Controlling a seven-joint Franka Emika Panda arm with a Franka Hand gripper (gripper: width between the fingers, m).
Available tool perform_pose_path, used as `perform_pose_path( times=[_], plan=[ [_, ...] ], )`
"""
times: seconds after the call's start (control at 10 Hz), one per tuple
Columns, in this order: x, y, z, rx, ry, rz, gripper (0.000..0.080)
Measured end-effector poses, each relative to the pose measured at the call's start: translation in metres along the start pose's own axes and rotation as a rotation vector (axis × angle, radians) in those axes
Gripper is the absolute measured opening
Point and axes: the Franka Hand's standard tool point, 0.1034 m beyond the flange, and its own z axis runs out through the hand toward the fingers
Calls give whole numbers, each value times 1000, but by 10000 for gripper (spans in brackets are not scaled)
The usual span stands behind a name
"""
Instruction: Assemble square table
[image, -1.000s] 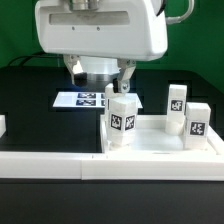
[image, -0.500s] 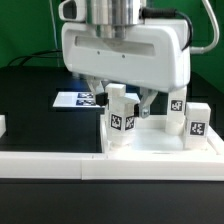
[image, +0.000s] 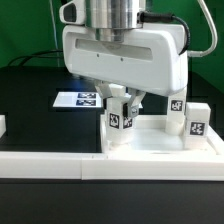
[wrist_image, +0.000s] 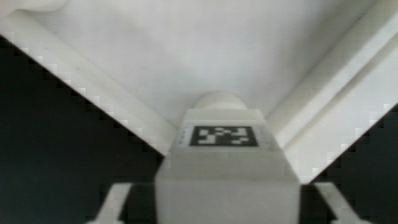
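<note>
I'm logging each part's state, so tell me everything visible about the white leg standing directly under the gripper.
The leg is a short white block, plastic by its look, with a black-and-white tag on its face and a flat top, seen in the wrist view. It stands upright at the exterior view's left end of the white tray-like part. The gripper has come down over it, its fingers flanking the top; firm contact cannot be told.

The legs (image: 120, 120) and tabletop (image: 160, 143) look like smooth matt white plastic; the counter (image: 30, 100) is matt black.
</note>
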Motion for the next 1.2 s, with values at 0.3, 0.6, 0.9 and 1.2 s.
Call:
perform_pose_path(
  times=[0.3, 0.6, 0.9, 1.2],
  plan=[
    [1, 2, 2, -2, 0, 224, 290],
    [13, 7, 3, 97, 48, 799, 290],
    [12, 8, 3, 129, 48, 892, 341],
    [7, 1, 3, 125, 58, 692, 615]
  ],
)
